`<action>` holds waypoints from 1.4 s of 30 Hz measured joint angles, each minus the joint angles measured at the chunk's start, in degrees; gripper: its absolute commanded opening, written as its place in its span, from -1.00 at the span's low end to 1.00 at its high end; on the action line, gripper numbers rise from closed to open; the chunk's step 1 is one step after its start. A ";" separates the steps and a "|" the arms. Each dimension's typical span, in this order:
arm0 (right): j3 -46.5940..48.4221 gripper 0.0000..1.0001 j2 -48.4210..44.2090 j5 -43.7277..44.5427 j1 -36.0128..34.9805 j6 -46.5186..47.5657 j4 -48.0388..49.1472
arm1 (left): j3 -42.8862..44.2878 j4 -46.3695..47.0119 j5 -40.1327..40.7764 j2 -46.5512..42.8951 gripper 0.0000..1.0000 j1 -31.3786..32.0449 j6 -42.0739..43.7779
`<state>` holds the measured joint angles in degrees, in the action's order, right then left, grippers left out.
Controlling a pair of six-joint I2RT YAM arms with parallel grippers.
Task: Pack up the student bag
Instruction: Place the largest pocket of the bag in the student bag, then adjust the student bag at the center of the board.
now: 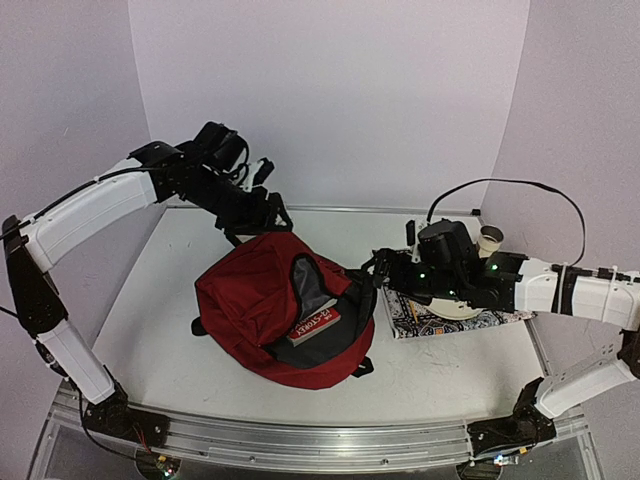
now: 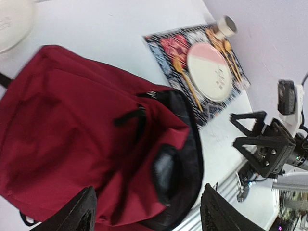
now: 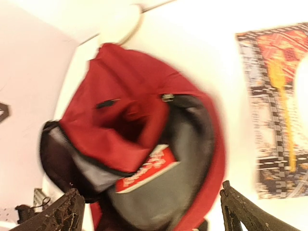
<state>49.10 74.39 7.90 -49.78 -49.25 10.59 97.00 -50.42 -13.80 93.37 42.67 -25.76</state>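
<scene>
The student bag [image 1: 250,300] lies in the middle of the table, a dark red backpack whose flap has slumped over most of its grey-lined mouth. A red book [image 1: 317,325] pokes out of that mouth and shows in the right wrist view as well, red book [image 3: 149,168]. My left gripper [image 1: 268,212] hangs open just behind and above the student bag [image 2: 72,130], holding nothing. My right gripper [image 1: 378,264] is open too, off the bag's right side and facing the mouth of the student bag [image 3: 144,110]. Its fingers [image 3: 65,214] are spread wide and empty.
A patterned placemat [image 1: 420,325] lies right of the bag with a pink-and-white plate [image 2: 211,72], a yellow spoon [image 2: 185,79] and a small cup [image 1: 490,238]. A white dish [image 2: 12,19] sits behind the bag. The right arm reaches over the mat.
</scene>
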 measured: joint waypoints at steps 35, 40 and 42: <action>3.92 0.87 15.51 -5.70 8.61 4.50 -0.52 | -16.14 4.20 10.70 4.95 0.35 19.42 2.87; 5.30 0.52 19.11 -7.20 8.61 5.24 -0.78 | -16.44 4.65 16.74 -0.14 0.39 13.78 0.47; 5.36 0.32 20.03 -8.27 8.61 5.16 -1.27 | -17.25 4.90 18.77 -0.75 0.40 11.35 -0.15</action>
<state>54.46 94.43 -0.37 -41.17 -44.09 9.32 79.74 -45.52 4.97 92.62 54.02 -25.91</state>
